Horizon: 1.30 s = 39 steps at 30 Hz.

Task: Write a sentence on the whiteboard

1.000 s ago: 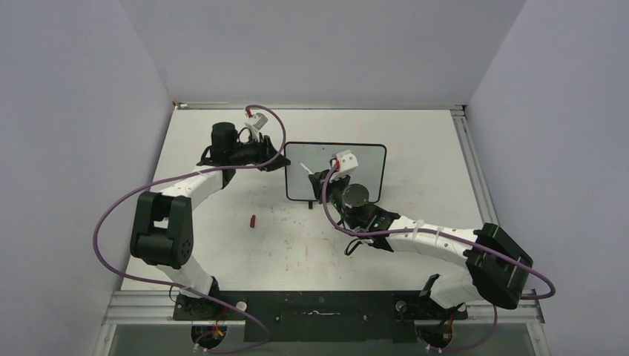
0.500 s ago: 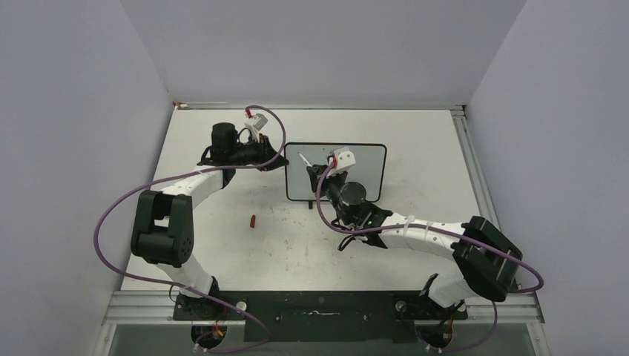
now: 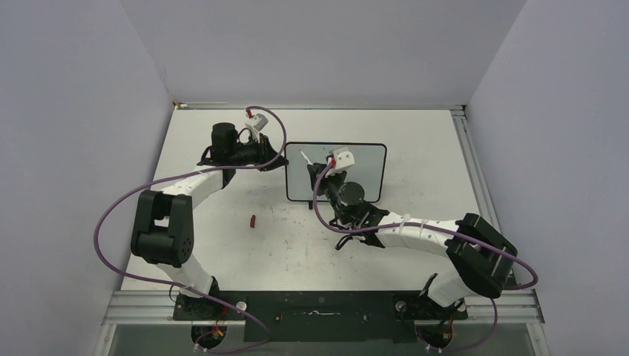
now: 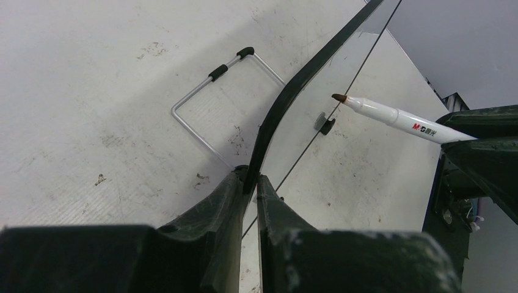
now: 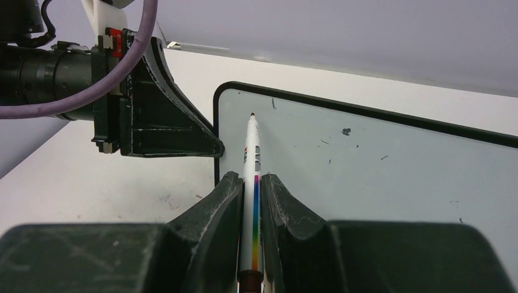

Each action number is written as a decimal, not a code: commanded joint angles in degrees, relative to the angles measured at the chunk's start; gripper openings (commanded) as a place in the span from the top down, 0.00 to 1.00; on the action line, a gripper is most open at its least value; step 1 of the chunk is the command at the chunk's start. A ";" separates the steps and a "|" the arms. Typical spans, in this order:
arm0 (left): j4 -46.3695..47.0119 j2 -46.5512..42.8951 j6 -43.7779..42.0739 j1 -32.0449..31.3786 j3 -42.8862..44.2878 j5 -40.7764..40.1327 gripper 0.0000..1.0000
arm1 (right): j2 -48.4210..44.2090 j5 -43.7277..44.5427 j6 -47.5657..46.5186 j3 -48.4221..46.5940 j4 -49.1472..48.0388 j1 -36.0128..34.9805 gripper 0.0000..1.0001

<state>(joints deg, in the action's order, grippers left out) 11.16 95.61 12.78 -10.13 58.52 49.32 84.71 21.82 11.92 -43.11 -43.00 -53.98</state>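
The whiteboard (image 3: pixel 367 159) stands tilted at mid-table, a glossy white face in a thin black frame (image 4: pixel 287 97). My left gripper (image 3: pixel 281 162) is shut on the frame's left edge, and its fingertips (image 4: pixel 235 182) pinch that edge in the left wrist view. My right gripper (image 3: pixel 326 174) is shut on a white marker (image 5: pixel 252 162) with a rainbow stripe. The marker tip (image 5: pixel 252 114) is just in front of the board's upper left corner (image 5: pixel 223 91). No sentence shows on the whiteboard (image 5: pixel 379 165), only small dark specks.
A red marker cap (image 3: pixel 253 220) lies on the table left of the board. A wire stand foot (image 4: pixel 207 101) with black sleeves juts out behind the board. Grey walls close in the table on three sides.
My left gripper has closed onto the board's left edge. My right arm has carried the marker a little forward, toward the board's upper left corner.
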 commanded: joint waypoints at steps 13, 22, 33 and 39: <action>0.09 -0.16 -2.05 0.06 1.29 -0.32 1.00 | 2.98 2.67 -1.19 -2.76 -5.96 0.28 0.95; -0.04 -0.35 -2.32 0.04 1.30 -0.27 1.00 | 4.74 2.37 -1.82 -3.63 -5.98 0.27 0.95; -0.08 -0.82 -2.32 0.11 1.38 -0.19 1.00 | 6.30 0.98 -1.14 -2.91 -3.99 -0.81 0.95; -0.17 -1.02 -2.32 0.12 1.37 -0.20 1.00 | 7.13 0.92 -0.77 -2.20 -3.43 -1.12 0.95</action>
<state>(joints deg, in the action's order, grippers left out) 10.98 95.61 11.29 -10.13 58.52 48.80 91.26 22.50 10.98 -44.51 -46.17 -55.05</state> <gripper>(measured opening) 0.095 0.153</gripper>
